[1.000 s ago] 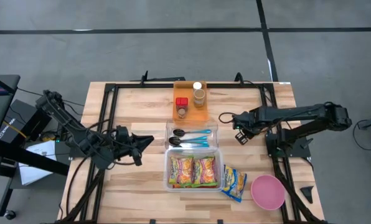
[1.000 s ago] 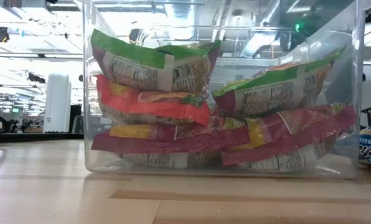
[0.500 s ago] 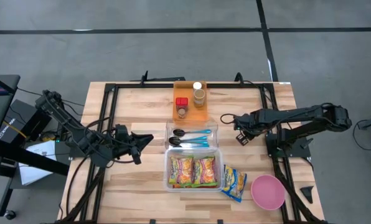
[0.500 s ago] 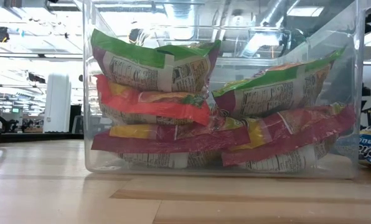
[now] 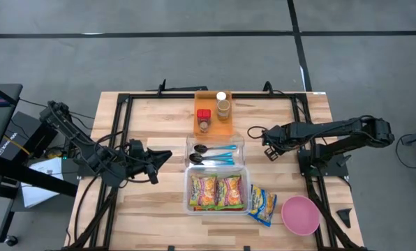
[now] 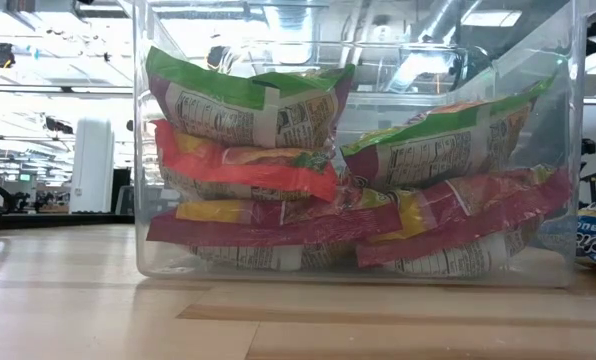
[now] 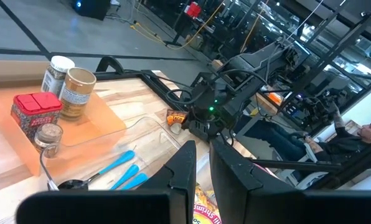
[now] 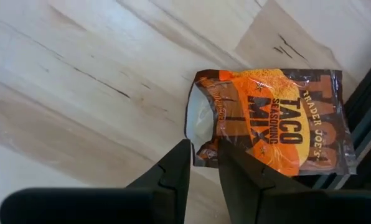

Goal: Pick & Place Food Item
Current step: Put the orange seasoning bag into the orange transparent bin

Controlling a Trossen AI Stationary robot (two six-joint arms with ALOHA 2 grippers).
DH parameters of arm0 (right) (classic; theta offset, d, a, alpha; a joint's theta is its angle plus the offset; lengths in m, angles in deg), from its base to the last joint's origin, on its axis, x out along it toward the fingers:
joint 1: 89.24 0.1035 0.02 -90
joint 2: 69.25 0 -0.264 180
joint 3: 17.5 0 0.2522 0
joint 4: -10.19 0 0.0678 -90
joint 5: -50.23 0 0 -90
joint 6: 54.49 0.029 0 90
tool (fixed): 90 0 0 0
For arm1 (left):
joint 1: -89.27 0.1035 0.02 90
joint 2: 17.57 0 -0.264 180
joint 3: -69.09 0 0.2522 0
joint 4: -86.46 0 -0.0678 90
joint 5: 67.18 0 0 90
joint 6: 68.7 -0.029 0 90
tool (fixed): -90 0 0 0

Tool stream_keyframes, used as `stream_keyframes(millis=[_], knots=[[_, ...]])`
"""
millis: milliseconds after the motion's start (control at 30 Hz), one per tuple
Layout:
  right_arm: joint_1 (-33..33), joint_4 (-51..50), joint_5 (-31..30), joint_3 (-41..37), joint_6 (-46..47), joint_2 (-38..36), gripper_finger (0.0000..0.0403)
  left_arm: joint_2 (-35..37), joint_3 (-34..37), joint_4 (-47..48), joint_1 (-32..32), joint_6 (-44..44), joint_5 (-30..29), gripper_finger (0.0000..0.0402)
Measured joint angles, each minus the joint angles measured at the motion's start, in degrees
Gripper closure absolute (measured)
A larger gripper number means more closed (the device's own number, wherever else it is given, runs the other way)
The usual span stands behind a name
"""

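Taco mix packet (image 8: 269,121) lies flat on the table (image 8: 79,93), w/ its edge just past the right gripper (image 8: 204,163); those fingers look nearly together, gripping nothing. Flat bag = hard to pinch, so it may slide away. Left gripper (image 7: 201,165), nearly together too, waits by the spoon tray (image 7: 142,134).

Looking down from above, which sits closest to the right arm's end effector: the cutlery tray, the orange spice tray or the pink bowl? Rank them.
From the right end effector:
1. Cutlery tray, just beside it, toward the table's middle.
2. Orange spice tray, farther along, at the far edge.
3. Pink bowl, farthest, at the near right corner.
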Motion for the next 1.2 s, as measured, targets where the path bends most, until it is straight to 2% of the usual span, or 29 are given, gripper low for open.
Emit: stream_keyframes(millis=[267,367,600,700,800,967,1033,1200], knots=[[4.72,2.58,-2.95,0.00,3.70,0.00,0.0324,0.00,0.00,-0.01,0.00,-0.02,-0.02,0.0362],[6.32,3.09,-2.95,0.02,6.45,0.00,0.0312,0.00,0.00,-0.01,0.00,-0.04,-0.02,0.0362],[10.40,2.69,-3.05,4.65,12.85,0.00,0.0237,0.00,0.00,0.01,0.00,-0.09,-0.04,0.0362],[11.83,1.11,-7.88,7.20,13.90,-0.04,0.0199,0.00,0.00,0.01,0.00,-0.13,-0.04,0.0362],[11.29,-3.34,-12.50,7.21,19.08,0.09,0.0180,0.00,0.00,0.03,0.00,-0.45,-0.04,0.0362],[8.16,-4.58,-10.28,4.25,25.52,2.74,0.0179,0.00,0.00,0.46,0.00,-0.61,-0.04,0.0362],[7.59,-2.03,-8.45,3.61,25.62,4.38,0.0183,-0.02,0.00,0.73,0.00,-0.63,-0.04,0.0362],[7.52,1.45,-8.74,3.72,23.90,10.15,0.0199,-0.02,0.00,0.71,0.00,-1.67,-0.04,0.0362]])
